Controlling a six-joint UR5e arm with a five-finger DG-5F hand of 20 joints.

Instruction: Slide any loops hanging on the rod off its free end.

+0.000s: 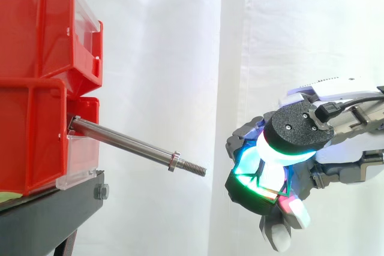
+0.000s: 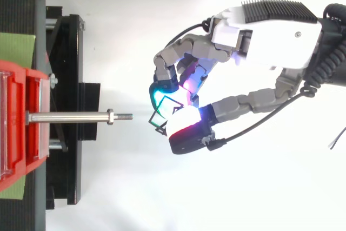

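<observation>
A steel rod (image 1: 126, 143) (image 2: 70, 117) sticks out from the lower red bin (image 1: 36, 136), sloping slightly down to the right. It carries a nut (image 1: 174, 161) near its threaded free end, and nothing hangs on it. My hand (image 1: 297, 130) (image 2: 259, 31) hovers just beyond that free end, apart from the rod. Its glowing fingertips are curled together and pinch a thin dark wire loop (image 2: 155, 108) (image 1: 264, 179). The loop sits level with the rod tip in the top view, a short gap to its right.
Two red bins (image 1: 42, 28) are stacked on a black stand (image 1: 48, 214) (image 2: 65, 79) at the left. A green sheet (image 2: 16, 47) lies under the bins. A white curtain hangs behind, with open space between rod tip and hand.
</observation>
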